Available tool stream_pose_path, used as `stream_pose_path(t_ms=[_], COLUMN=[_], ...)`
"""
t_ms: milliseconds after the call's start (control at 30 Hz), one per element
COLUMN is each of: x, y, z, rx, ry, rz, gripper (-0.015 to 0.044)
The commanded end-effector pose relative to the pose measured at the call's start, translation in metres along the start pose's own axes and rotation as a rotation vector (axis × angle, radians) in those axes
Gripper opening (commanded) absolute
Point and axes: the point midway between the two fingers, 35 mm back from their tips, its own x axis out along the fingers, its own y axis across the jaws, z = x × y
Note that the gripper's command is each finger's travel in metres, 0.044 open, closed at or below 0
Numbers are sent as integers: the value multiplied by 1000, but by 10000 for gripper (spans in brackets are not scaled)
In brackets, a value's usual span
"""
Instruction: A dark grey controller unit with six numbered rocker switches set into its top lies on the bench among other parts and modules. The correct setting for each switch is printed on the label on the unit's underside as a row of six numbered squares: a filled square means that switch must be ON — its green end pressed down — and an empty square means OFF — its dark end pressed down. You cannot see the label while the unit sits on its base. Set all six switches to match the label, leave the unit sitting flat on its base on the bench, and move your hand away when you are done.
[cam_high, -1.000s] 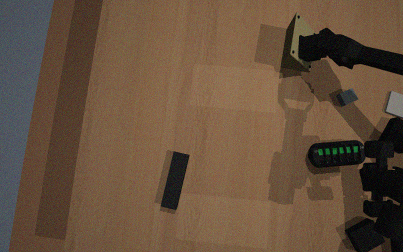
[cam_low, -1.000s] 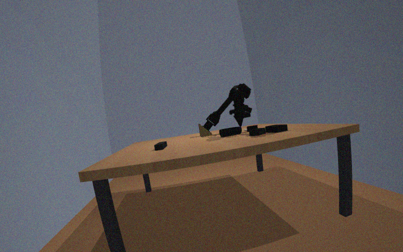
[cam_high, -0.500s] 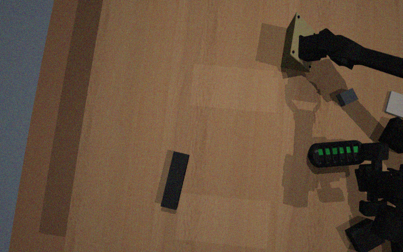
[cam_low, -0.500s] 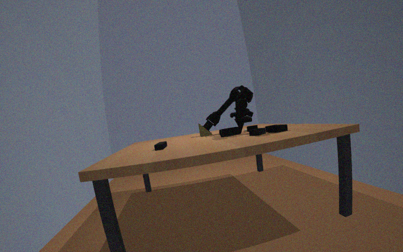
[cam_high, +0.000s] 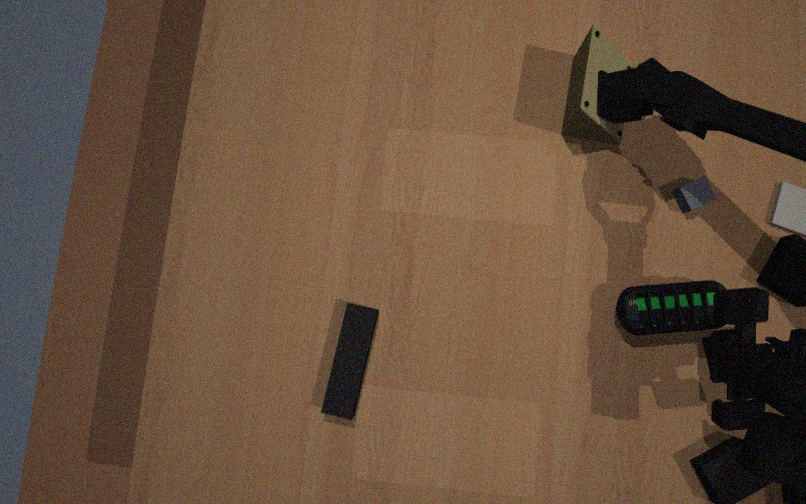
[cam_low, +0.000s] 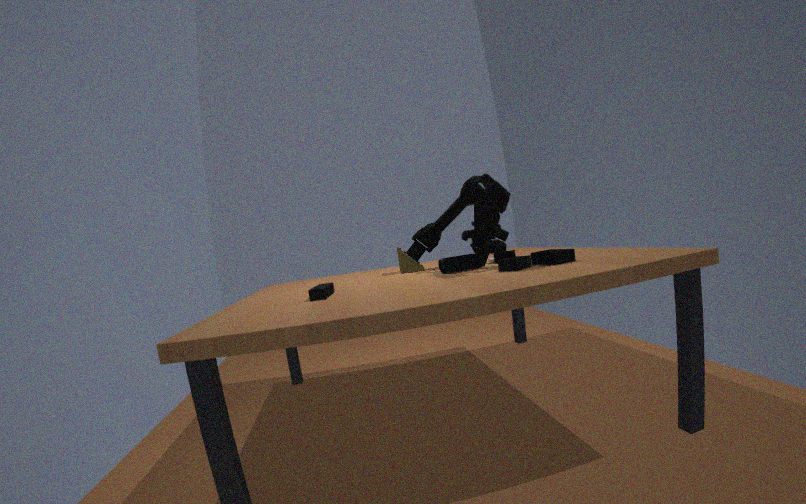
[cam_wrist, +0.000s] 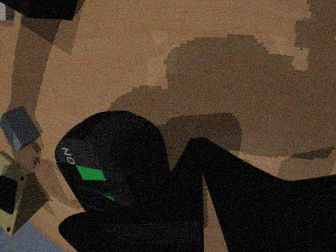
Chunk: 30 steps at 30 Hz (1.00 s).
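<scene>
The dark grey controller unit lies on its base on the bench, switches up. All six green ends show in the top view, toward the top of that view, but which ends are pressed down is too small to tell. "ON" is printed at its left end. The label underneath is hidden. My gripper is shut and empty, low at the unit's right end. In the top view the hand covers that end and hides the fingertips. In the wrist view the dark fingers hide most switches; I cannot tell whether they touch the unit.
My arm rises from an olive wedge mount. A blue-grey cube and a white block lie toward the mount's side. Dark blocks flank the hand. A black bar lies farther left.
</scene>
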Motion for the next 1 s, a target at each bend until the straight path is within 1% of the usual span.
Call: stream_pose_path(t_ms=[0, 967], x=[2, 6], y=[0, 11], z=[-1, -1], rx=[2, 2], ry=[4, 4], rz=[5, 5], gripper=[0, 0])
